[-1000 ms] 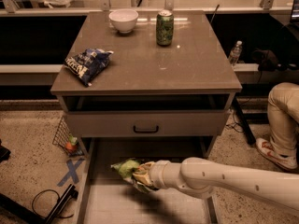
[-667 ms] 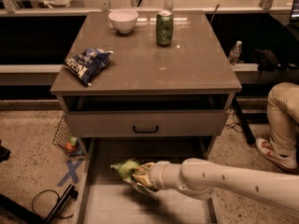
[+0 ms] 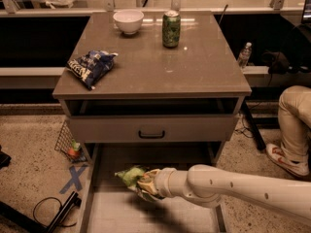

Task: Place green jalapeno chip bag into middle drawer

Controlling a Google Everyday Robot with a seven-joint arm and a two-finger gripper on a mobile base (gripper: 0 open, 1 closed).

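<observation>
The green jalapeno chip bag [image 3: 129,176] is a crinkly light-green bag being let go at the tip of my white arm, just above the floor of the pulled-out middle drawer [image 3: 121,212]. My gripper [image 3: 145,184] is opening at the bag, its fingers mostly hidden behind the bag. The arm reaches in from the right across the drawer. The drawer's grey floor shows below and left of the bag.
A grey drawer front with a black handle [image 3: 151,134] is above the open drawer. On the cabinet top lie a dark blue chip bag [image 3: 90,67], a white bowl [image 3: 128,21] and a green can [image 3: 170,28]. A person's leg [image 3: 294,125] is at right. A wire basket [image 3: 68,142] stands at left.
</observation>
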